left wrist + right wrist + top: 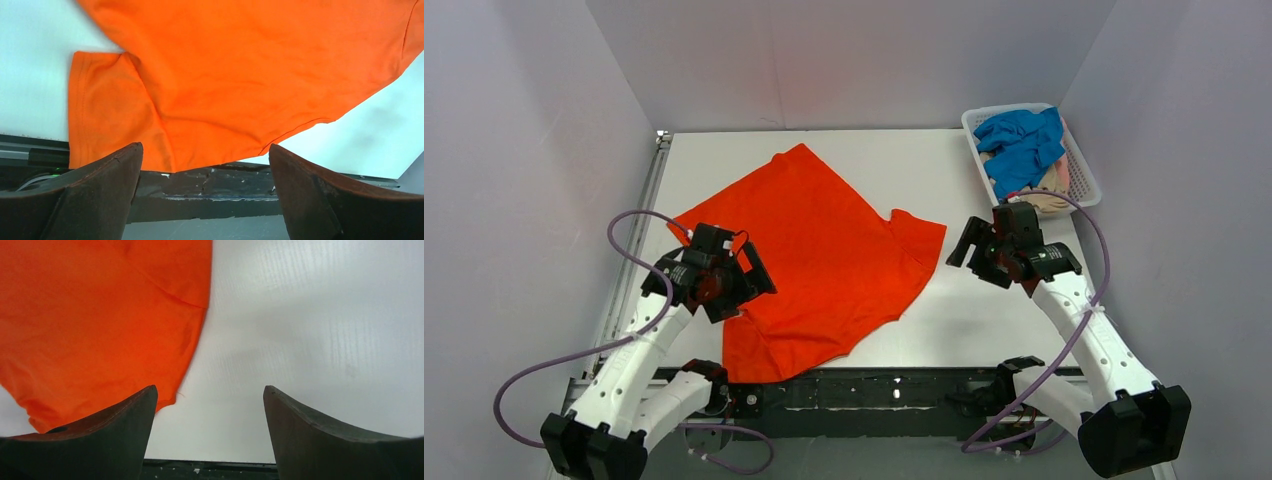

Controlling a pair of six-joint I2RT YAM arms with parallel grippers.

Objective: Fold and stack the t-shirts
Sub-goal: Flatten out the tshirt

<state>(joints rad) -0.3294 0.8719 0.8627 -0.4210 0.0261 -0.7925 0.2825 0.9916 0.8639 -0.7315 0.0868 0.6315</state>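
As seen from the top camera, the orange shirt [814, 250] is spread askew on the white table [984, 170], with its near corner draped over the black rail [894, 388] at the table's edge. The left gripper [742, 285] is held over the shirt's left side and hides part of it; its jaws are spread, with nothing pinched. The right gripper [972, 255] is held over bare table just beside the shirt's right sleeve, and its jaws are likewise spread. A white basket [1084, 170] is set at the far right corner, well apart from the orange shirt, with a blue shirt [1022, 145] heaped on a beige one [1049, 198]. In the left wrist view, the shirt [240, 75] and one sleeve are seen beyond the parted left gripper [204, 150], the sleeve lying over the rail [210, 195]. In the right wrist view, the shirt's edge [100, 315] is seen to the left beyond the parted right gripper [209, 390], with bare table [325, 315] ahead.
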